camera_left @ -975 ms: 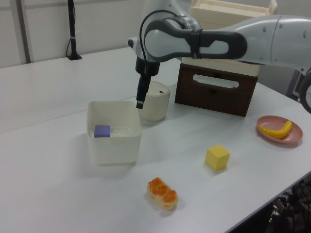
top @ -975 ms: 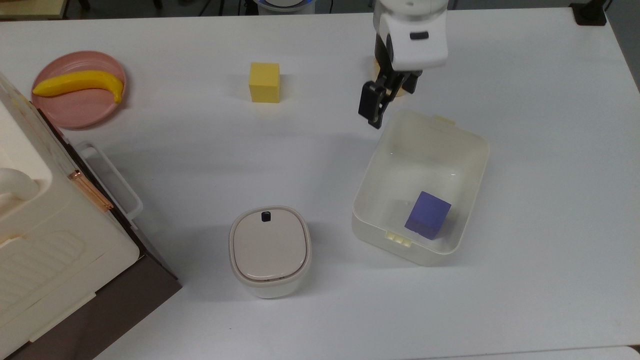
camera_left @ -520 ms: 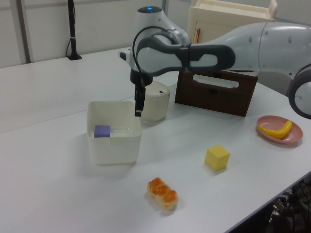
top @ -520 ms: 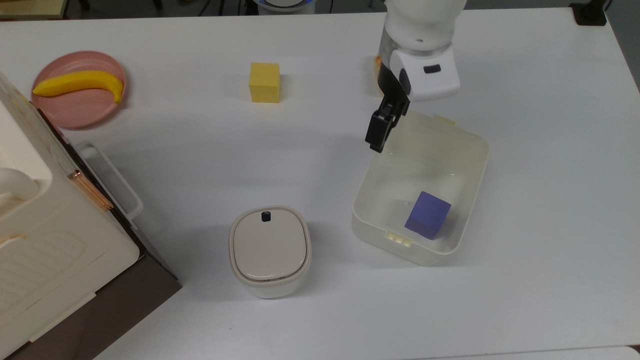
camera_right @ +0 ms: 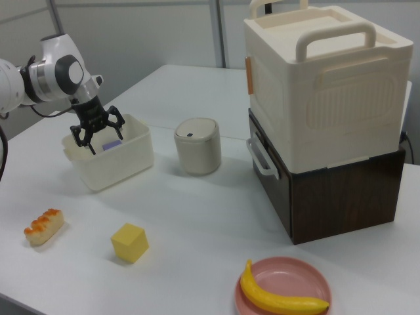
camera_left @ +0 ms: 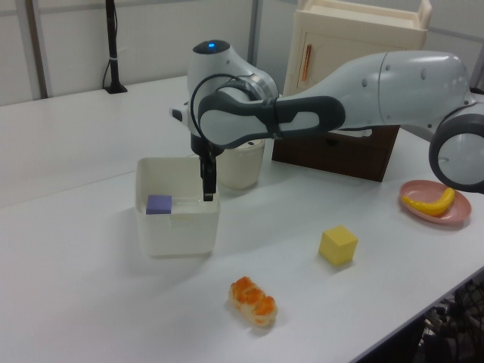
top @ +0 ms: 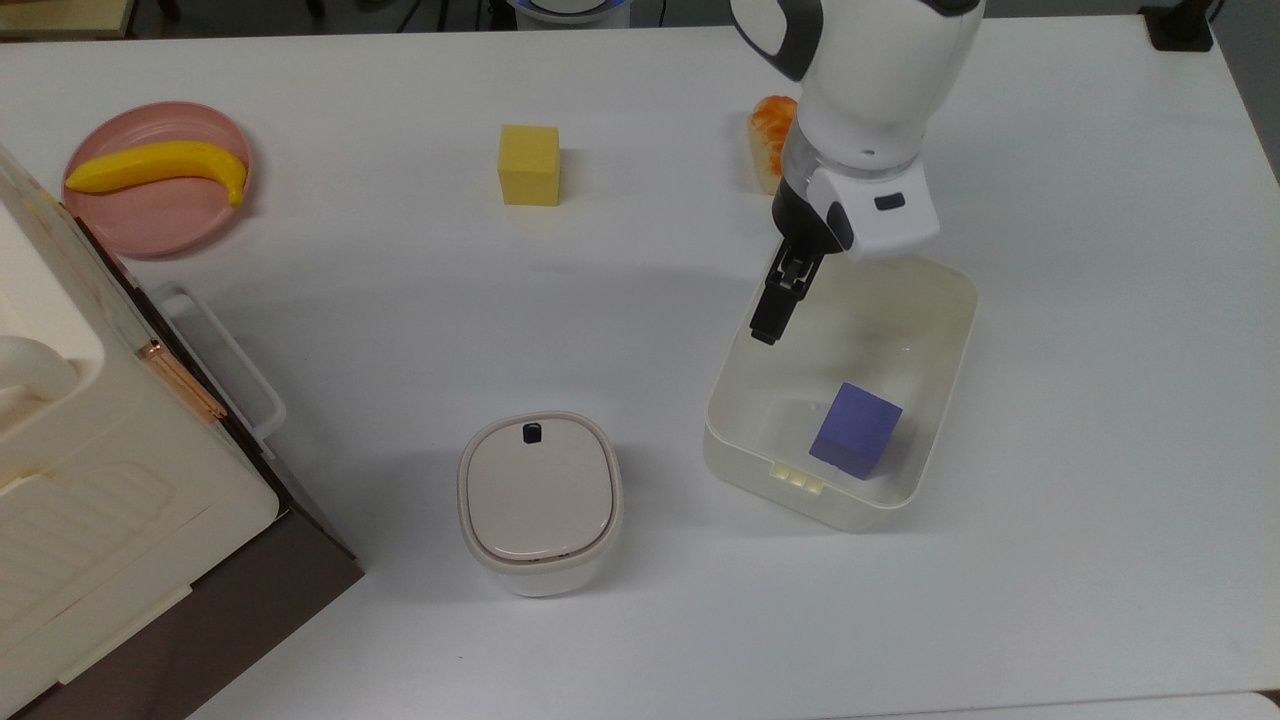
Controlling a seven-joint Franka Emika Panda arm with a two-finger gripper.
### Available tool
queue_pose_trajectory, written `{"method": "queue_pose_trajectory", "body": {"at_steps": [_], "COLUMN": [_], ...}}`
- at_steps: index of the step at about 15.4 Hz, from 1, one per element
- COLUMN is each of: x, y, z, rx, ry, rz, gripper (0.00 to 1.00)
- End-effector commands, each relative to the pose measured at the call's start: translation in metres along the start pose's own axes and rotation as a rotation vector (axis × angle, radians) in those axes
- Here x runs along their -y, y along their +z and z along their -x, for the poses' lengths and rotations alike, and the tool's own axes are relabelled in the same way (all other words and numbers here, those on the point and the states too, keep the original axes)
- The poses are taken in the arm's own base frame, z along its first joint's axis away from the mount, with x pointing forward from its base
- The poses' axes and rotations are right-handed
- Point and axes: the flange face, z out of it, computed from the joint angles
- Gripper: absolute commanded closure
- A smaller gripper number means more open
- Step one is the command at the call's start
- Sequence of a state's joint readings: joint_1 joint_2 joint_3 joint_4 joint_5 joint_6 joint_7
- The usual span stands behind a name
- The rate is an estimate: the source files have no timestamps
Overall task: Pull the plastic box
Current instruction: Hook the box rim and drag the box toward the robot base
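I've got the gripper (camera_right: 97,136) spread wide w/ nothing in it, hanging over the plastic box (top: 925,390) at its wall nearest the lidded canister (top: 540,500) (top view's left side). Box sits on the white table (top: 350,300), purple cube (top: 855,430) inside.

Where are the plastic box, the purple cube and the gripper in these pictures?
plastic box (top: 945,400), top view, on the rim toward the top view's right.
purple cube (top: 856,429), top view, on its top face.
gripper (camera_right: 96,132), right view, midway between its spread fingertips.
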State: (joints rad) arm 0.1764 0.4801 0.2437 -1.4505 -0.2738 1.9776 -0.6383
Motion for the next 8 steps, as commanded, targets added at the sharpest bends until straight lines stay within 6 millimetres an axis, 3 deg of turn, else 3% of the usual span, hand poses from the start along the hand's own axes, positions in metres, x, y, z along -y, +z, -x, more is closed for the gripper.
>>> {"method": "queue_pose_trajectory", "body": {"at_steps": [1,8], "x": [-0.004,-0.006], "y": [0.000,0.017], "z": [-0.002,0.014], "rx": [0.003,0.054], "ry": [-0.047,-0.042], "rz": [0.023,0.010], "gripper": [0.00,0.00]}}
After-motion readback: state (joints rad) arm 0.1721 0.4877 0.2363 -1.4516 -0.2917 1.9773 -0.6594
